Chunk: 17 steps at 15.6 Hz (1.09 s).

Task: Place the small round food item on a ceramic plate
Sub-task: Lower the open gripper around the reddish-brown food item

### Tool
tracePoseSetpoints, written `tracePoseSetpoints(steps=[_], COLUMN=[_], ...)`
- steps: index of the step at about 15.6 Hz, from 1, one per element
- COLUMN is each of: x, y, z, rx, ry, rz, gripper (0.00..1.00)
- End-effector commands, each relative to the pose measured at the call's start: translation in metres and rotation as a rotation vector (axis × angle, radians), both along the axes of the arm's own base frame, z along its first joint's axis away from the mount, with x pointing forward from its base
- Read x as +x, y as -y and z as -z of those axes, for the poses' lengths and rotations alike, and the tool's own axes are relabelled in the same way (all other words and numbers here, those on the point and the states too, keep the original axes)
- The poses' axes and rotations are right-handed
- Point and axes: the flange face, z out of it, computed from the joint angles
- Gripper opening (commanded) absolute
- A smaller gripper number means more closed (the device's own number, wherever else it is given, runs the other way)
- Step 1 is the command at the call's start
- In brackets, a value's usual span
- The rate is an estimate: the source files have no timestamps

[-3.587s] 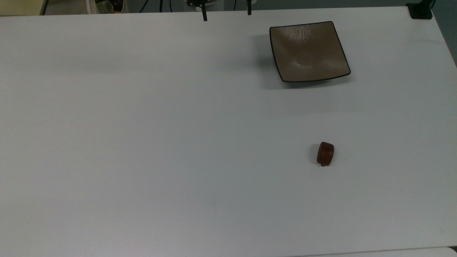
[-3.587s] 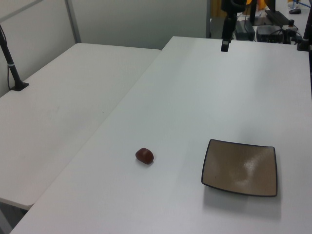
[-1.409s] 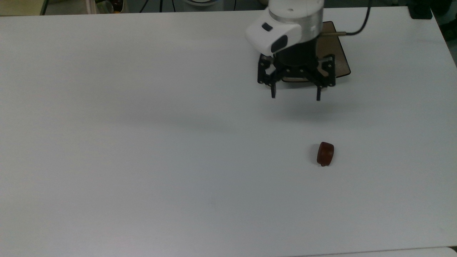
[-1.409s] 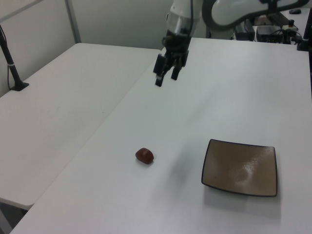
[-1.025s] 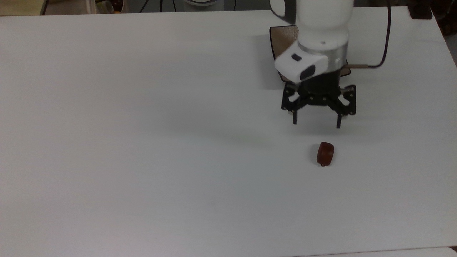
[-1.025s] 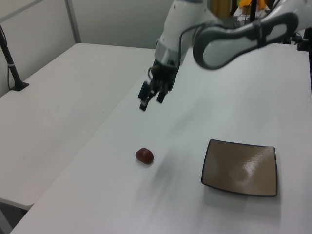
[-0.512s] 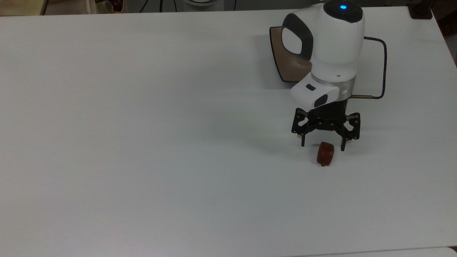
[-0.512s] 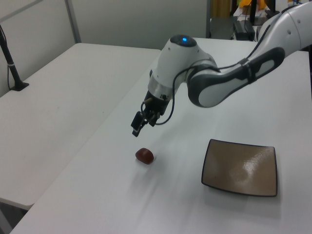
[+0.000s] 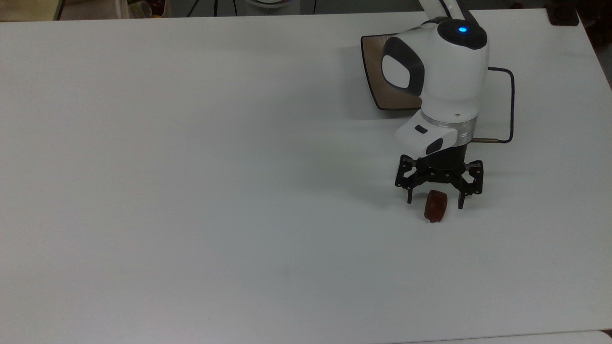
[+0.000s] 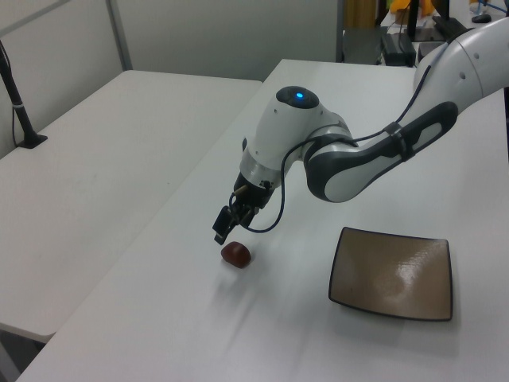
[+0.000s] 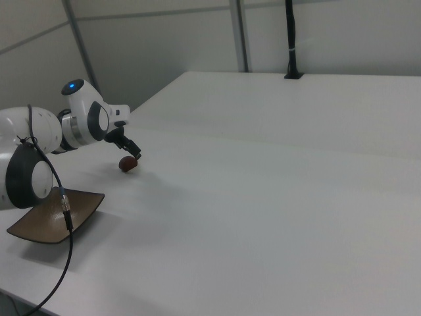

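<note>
A broad white surface (image 9: 191, 167) carries everything and lies plain and matte from edge to edge. In the left view a second white table (image 10: 95, 175) stands alongside it, parted by a narrow seam, and pale wall panels (image 10: 223, 36) with a grey upright post close the room behind; a dark pole (image 10: 17, 99) is fixed by a foot at that second table's far side. In the right view the same sort of pale panelled wall (image 11: 164, 46) runs behind the far edge, with a black post (image 11: 290, 39) standing at it. The white robot arm (image 9: 440, 76) reaches in from the surface's far edge in the top view, a blue light on its rounded joint and a thin dark cable (image 9: 509, 105) looping off its wrist. Partly under the arm, near the far right corner of the surface in the top view, sits the ceramic plate (image 9: 375, 71), square, brown-taupe with a thin dark rim, and nothing on it in the left view (image 10: 394, 272). The black tool (image 9: 434, 204) points down with its two fingers spread apart, released, one on either side of the small round food item (image 9: 435, 206). That dark reddish-brown chunk lies on the surface toward the right-hand edge in the top view, well apart from the plate; whether the fingertips touch it cannot be told.
</note>
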Motion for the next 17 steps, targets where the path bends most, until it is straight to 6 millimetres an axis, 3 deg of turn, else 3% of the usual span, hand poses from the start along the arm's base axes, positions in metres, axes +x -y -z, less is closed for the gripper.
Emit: tracePoseSetpoints(steps=[1,11,17], x=[0.002,-0.003,-0.005], y=[-0.008,-0.014,-0.017], z=[0.012,0.032,0.034], rx=[-0.005,-0.042,-0.039], ry=[0.045,0.053,0.048], rz=[0.021,0.014,0.01], gripper=[1.0,1.0,1.0])
